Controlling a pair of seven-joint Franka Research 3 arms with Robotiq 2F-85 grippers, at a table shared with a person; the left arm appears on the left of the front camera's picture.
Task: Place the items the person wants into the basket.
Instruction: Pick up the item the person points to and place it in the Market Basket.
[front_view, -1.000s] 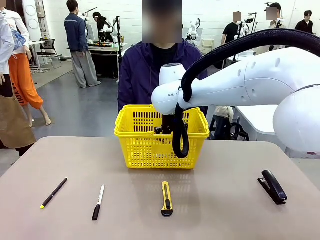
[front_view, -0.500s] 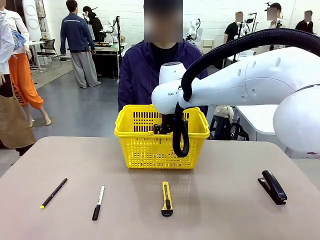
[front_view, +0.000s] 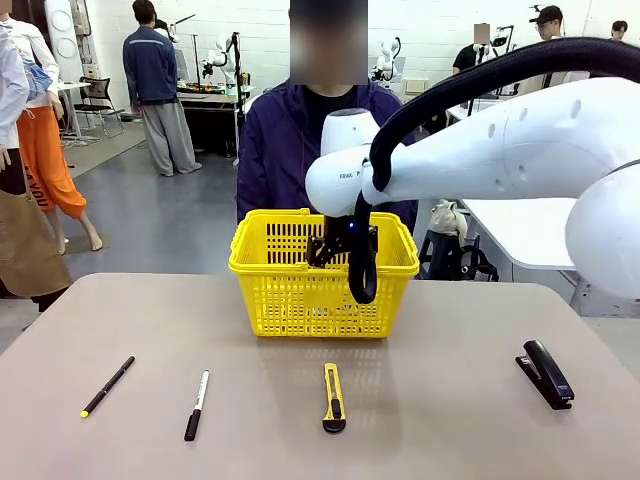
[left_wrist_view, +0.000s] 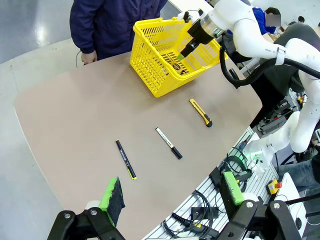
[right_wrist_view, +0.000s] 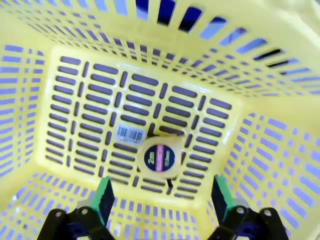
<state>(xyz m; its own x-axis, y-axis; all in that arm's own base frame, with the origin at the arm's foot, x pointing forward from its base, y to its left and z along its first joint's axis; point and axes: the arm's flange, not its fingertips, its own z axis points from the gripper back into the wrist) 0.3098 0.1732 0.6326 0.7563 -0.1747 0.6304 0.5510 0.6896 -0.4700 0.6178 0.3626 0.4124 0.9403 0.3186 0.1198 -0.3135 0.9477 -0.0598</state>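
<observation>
Just now the right arm's wrist sits a little higher over the basket than it did a second ago. In the wrist view the right gripper hangs inside the basket with its green pads spread wide and nothing between them. Directly below it, the tape measure lies flat on the basket's slotted floor, next to a white barcode sticker and apart from both fingers. This looks like a finished drop: one wanted item is delivered, and the arm appears to be pulling clear.

The left gripper hovers high and well back from the basket, also spread and empty.

Counting by kind: one yellow basket stands at the far side of the table, just in front of the person. One tape measure is inside it. Four tools lie outside it on the robot's side:
- one pen, far out toward the robot's left of the basket
- one marker, between the pen and the basket's near left corner
- one utility knife, straight out from the basket's near wall
- one stapler, well off toward the robot's right

By my reading, the pen and the marker are yet to go in, so the task is about a third done.
</observation>
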